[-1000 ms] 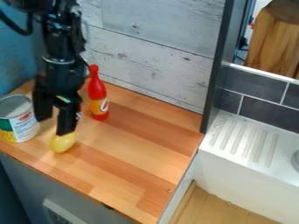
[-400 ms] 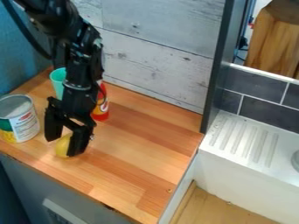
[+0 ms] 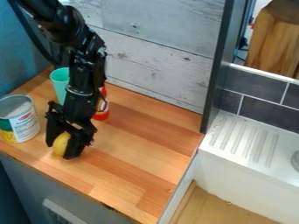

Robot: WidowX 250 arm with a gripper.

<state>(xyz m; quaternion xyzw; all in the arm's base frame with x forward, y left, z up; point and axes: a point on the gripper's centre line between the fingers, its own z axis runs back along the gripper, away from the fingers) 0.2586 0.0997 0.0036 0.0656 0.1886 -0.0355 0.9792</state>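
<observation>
The black gripper is low over the left part of the wooden counter, shut on a yellow, rounded object. One finger is on each side of the object, which is down at the counter surface. Left of the gripper stands an open can with a white, green and yellow label. Behind the gripper is a turquoise cup, partly covered by the arm. A red bottle stands just behind and right of the gripper, mostly hidden by the arm.
The wooden counter ends in a front edge above a grey cabinet. A whitewashed plank wall rises behind it, and a dark upright panel stands at its right. Beyond is a white sink unit with a ridged drainboard.
The gripper has moved down around the yellow object, and its fingers have closed on it. The arm has shifted right, uncovering the turquoise cup and covering more of the red bottle.
</observation>
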